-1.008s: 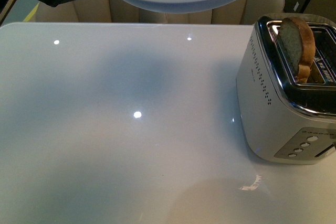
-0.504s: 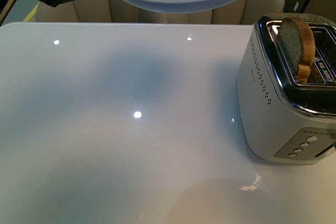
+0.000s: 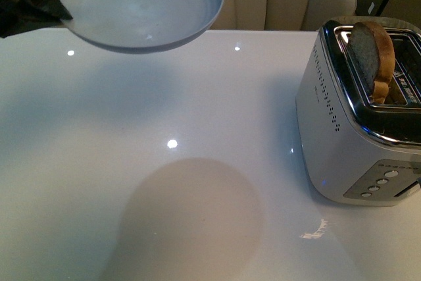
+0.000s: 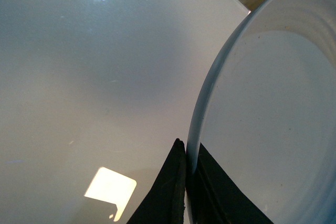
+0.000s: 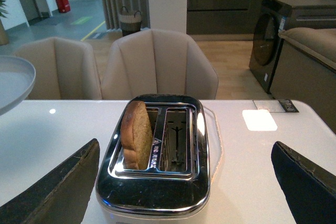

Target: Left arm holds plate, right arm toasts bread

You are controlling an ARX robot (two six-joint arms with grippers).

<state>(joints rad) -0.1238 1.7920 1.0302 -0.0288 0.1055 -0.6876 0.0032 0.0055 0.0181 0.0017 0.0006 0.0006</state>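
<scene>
Far left, above the table point(image 3: 197, 97): left gripper point(image 3: 36, 6) clamped on the rim of the plate point(image 3: 141, 4), which is held aloft, tilted, nothing on it. Right: toaster point(image 3: 335, 136), the bread point(image 3: 370, 57) standing high in the slot nearer the plate. Right gripper point(image 5: 185, 145) hangs spread wide before the toaster, holding nothing. Judgement: pinch the exposed crust squarely and lift straight up, clear of the slot walls. Level the plate first.

No wording can be read anywhere. The shiny silver two-slot toaster point(image 5: 157, 182) bears a small triangular mark point(image 5: 156, 142) on the strip between its slots. The front view shows a dark label point(image 3: 408, 88) with pale lettering inside its top, too blurred to make out.
</scene>
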